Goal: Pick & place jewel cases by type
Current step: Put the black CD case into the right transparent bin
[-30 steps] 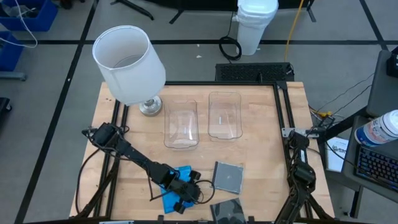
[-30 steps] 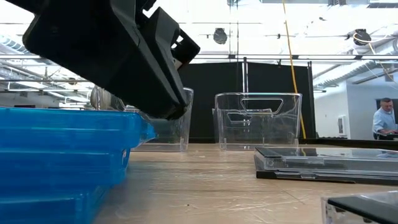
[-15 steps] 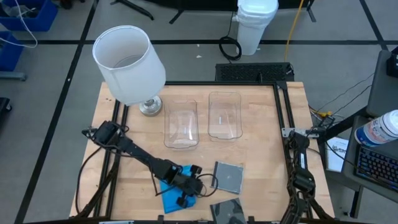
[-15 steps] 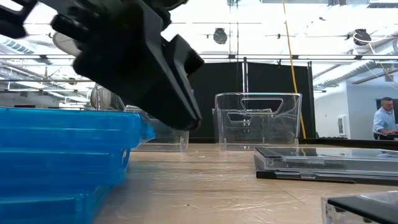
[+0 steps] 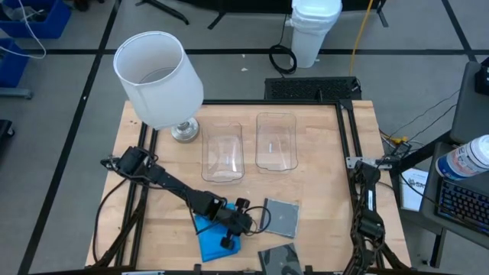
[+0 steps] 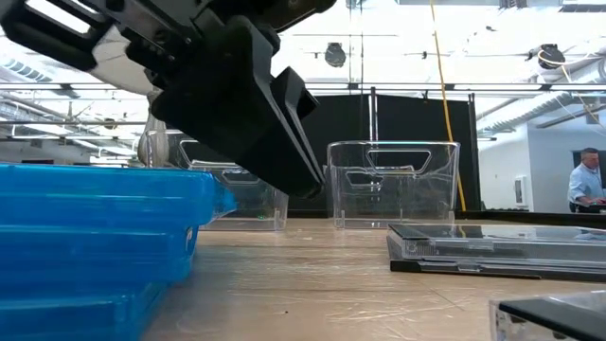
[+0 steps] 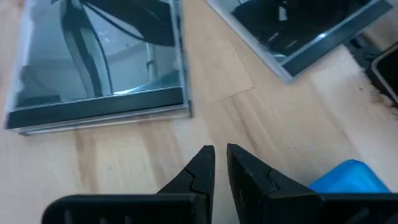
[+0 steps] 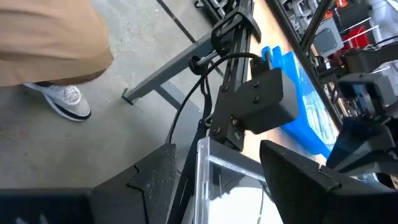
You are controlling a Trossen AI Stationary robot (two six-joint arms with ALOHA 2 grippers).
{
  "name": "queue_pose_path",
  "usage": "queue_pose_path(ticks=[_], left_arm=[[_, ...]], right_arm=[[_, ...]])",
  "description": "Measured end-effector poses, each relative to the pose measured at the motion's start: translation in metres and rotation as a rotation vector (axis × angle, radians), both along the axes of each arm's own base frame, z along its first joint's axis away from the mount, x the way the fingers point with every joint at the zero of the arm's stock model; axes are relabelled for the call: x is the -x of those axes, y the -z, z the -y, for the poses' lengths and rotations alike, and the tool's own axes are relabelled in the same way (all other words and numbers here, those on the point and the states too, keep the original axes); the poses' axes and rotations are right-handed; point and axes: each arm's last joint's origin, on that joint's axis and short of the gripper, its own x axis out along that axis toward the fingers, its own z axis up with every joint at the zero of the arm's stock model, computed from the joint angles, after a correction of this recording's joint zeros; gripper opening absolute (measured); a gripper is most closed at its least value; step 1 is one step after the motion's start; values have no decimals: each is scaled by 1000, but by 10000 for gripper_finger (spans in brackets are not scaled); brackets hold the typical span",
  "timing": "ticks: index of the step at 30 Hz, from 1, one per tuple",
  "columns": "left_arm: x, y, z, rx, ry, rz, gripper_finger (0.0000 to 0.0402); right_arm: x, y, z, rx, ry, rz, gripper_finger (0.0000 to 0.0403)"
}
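Bright blue jewel cases [image 5: 212, 238] lie stacked near the table's near edge, large at the left of the low view [image 6: 95, 237]. One dark grey jewel case [image 5: 280, 218] lies flat to their right, another [image 5: 279, 260] at the near edge. My left gripper [image 5: 248, 221] hangs shut and empty just above the wood between the blue stack and the grey case [image 7: 99, 68]. My right gripper [image 8: 217, 149] is open at the near edge; a translucent case corner [image 8: 227, 180] shows between its fingers, and I cannot tell whether they touch it.
Two clear tubs [image 5: 222, 153] [image 5: 276, 141] stand side by side at the table's middle. A white-shaded lamp [image 5: 159, 80] stands at the far left. A black camera box [image 8: 255, 106] sits at the near edge. Bare wood lies right of the grey cases.
My left gripper has swung toward the table's far side, between the blue stack and the dark grey case, staying shut and low. The cases have not moved.
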Motion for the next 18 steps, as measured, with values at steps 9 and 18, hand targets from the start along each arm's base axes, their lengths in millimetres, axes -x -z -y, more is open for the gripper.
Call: queue_pose_path(ticks=[9, 18], left_arm=[[1, 0, 1, 20, 1, -13, 49], [1, 0, 1, 19, 1, -14, 49]], right_arm=[[-1, 21, 1, 63, -16, -26, 218], [-4, 26, 3, 198, 0, 53, 215]])
